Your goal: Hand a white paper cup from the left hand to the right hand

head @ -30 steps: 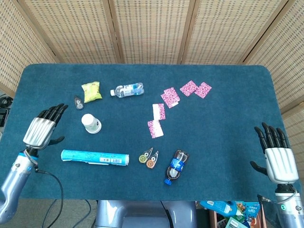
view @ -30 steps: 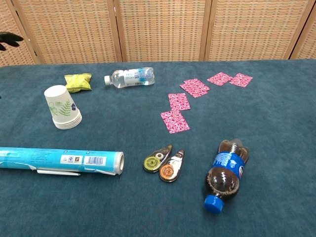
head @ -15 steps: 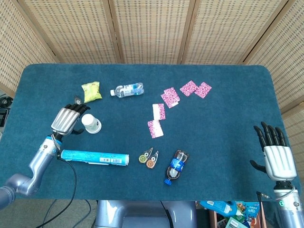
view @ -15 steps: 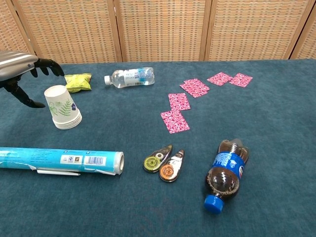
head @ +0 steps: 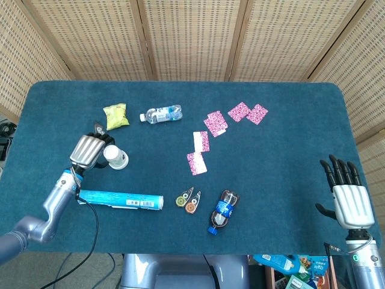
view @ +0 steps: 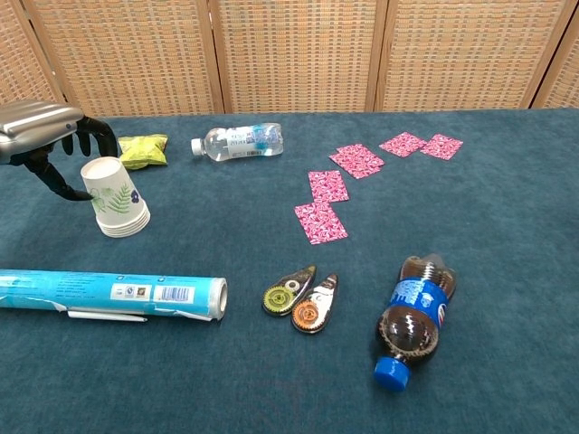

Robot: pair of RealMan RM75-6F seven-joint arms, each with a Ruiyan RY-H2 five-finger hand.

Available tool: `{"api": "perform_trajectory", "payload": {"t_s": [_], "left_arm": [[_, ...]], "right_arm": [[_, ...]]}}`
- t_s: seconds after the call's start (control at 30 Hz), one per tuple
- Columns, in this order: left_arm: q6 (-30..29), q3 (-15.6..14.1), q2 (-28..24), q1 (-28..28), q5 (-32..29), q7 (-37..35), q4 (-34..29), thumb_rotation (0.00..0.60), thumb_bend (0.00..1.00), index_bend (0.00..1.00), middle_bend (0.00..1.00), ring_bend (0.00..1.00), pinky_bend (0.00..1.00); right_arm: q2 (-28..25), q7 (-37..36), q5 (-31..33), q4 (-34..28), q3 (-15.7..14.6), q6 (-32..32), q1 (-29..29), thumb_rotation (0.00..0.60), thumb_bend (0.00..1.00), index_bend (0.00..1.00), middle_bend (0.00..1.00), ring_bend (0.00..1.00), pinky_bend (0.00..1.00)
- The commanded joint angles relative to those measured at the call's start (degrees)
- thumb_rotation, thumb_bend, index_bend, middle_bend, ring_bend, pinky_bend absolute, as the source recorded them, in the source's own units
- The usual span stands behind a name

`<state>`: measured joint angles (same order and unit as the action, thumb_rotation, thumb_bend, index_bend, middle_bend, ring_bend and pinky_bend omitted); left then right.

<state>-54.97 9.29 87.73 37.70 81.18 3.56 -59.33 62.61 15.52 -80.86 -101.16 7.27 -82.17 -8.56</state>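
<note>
A white paper cup (view: 114, 196) (head: 115, 156) with a leaf print stands upside down on the blue cloth, a short stack by its rims. My left hand (view: 45, 140) (head: 90, 150) hangs just to its left at the cup's upper end, fingers curved and spread around its top without gripping it. Whether the fingertips touch the cup I cannot tell. My right hand (head: 347, 194) is at the table's near right edge, fingers straight and apart, holding nothing; the chest view does not show it.
A long light-blue roll (view: 109, 294) lies in front of the cup. A yellow-green packet (view: 143, 149) and a water bottle (view: 237, 141) lie behind it. Pink cards (view: 326, 203), two tape dispensers (view: 300, 301) and a cola bottle (view: 412, 318) occupy the middle.
My left hand has travelled from the table's left edge in to the cup and curled its fingers over the top. The right hand has barely moved.
</note>
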Motion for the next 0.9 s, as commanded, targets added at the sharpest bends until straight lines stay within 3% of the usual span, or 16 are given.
{"api": "perform_trajectory", "payload": {"t_s": [0.03,0.17,0.43,0.7,0.9], "left_arm": [[0.2,0.1,0.6,0.4,-0.5,-0.1,0.4,0.6,0.19,0.43,0.42,0.41,0.42],[0.1,0.2,0.6,0.6,-1.1,-0.3,0.3,0.6,0.19,0.48,0.47,0.46,0.45],[-2.0,1.1,-1.0,-0.2,-1.7,-5.4,-2.0,0.6,0.19,0.48,0.48,0.46,0.45],[-6.1,3.5,-6.4,-2.2,-0.8,-24.9,-10.3,0.6,0.19,0.49,0.48,0.46,0.45],[-4.1,5.8,-7.4,-2.3,-1.7,-50.4,-16.9,0.6,0.19,0.49,0.49,0.47,0.45]], "right_arm": [[0.0,-0.2,0.2,0.0,0.0,0.0,0.0,0.6,0.0,0.0,0.0,0.0,0.0],[-0.1,-0.2,0.3,0.1,0.0,0.1,-0.1,0.6,0.0,0.0,0.0,0.0,0.0],[0.1,0.0,0.2,0.2,-0.2,0.2,-0.2,0.6,0.0,0.0,0.0,0.0,0.0],[1.5,-0.7,-2.3,2.1,-0.3,-0.2,-1.1,0.6,0.0,0.0,0.0,0.0,0.0],[3.8,-5.0,-11.4,11.0,0.3,-2.9,-4.1,0.6,0.0,0.09,0.03,0.0,0.0]]}}
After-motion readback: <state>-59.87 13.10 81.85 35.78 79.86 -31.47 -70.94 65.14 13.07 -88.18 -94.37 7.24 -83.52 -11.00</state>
